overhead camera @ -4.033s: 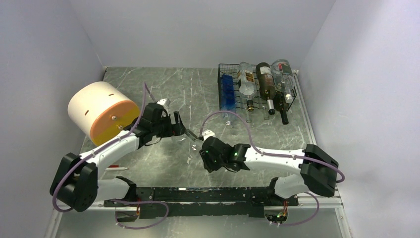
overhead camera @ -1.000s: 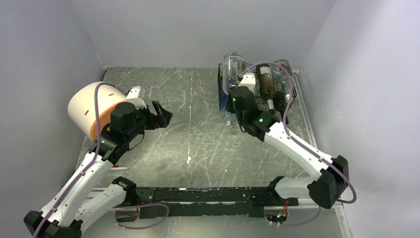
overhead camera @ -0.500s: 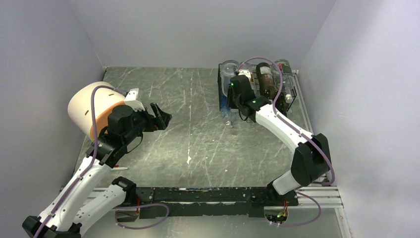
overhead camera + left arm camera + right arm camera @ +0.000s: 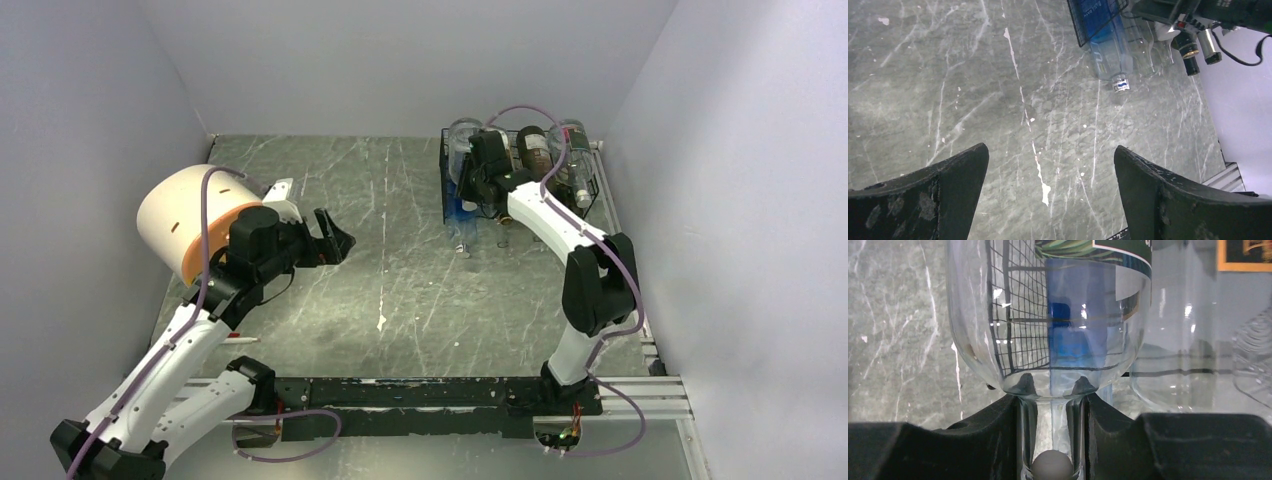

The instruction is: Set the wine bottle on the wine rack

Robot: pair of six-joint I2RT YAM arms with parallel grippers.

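Firmly, right jaws clench the wine bottle (image 4: 1048, 315) at the wine rack (image 4: 593, 190); left jaws gape.

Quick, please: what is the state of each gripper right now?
Left gripper: open, holding nothing.
Right gripper: closed on the neck of the clear wine bottle.

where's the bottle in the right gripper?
Top view, just right of centre: the bottle is at the wine rack's left end, over the blue bottle, neck clamped in the right gripper.

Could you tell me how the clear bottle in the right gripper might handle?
The bottle looks like empty glass: probably rigid, fragile, slippery. Gripped only at its neck by the right gripper, its round body may swing or roll.
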